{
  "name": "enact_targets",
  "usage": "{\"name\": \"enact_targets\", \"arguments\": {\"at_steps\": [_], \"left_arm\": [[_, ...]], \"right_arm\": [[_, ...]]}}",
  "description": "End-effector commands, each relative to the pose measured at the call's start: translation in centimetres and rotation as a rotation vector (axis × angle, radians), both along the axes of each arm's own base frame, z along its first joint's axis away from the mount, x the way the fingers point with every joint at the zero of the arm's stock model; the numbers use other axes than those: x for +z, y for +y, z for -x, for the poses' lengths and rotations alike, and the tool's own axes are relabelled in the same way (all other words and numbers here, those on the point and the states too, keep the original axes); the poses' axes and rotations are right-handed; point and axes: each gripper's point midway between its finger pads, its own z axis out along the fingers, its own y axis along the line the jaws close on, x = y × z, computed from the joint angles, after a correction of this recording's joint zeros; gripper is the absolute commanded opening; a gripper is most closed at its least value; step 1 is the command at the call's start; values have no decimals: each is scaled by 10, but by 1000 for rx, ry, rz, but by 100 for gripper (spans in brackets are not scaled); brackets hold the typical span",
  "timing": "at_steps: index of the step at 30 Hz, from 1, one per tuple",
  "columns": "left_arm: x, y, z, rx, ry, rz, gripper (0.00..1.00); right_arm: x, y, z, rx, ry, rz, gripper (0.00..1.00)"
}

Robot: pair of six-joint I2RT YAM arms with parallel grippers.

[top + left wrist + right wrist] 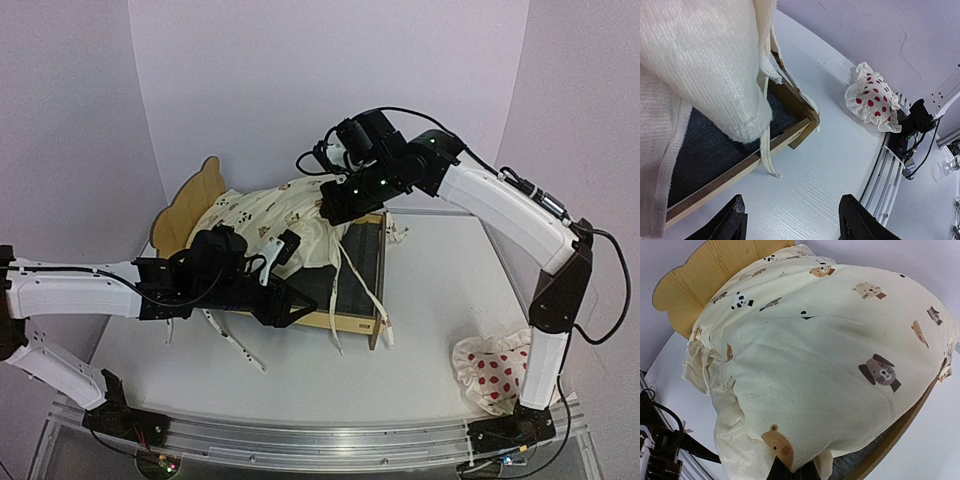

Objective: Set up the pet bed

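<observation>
Both wrists: I see L pincer (pixel 794 215) agape, empty; R pincer (pixel 790 472) clamps cover (pixel 830 365); pet bed (pixel 190 205) half-draped, felt showing.

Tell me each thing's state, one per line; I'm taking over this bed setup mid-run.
pet bed: upright on the table, grey base bare at the foot end.
cover: bunched over the head end, ties dangling, not spread flat.
pillow: lying on the table, apart from the bed.
left gripper: jaws open, empty, near the bed's corner.
right gripper: jaws shut on the cover's edge.
</observation>
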Motion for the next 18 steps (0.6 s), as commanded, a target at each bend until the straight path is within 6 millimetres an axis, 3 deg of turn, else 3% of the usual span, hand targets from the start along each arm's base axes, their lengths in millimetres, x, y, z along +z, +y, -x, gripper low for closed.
{"name": "enact_targets", "arguments": {"at_steps": [1, 9, 18], "left_arm": [[-1, -19, -13, 9, -60, 62, 63], [-22, -46, -37, 33, -99, 30, 62], [-19, -71, -54, 35, -151, 62, 55]], "right_arm": [[44, 2, -11, -2, -120, -55, 0], [62, 3, -17, 14, -176, -63, 0], [79, 9, -22, 62, -232, -83, 0]]}}
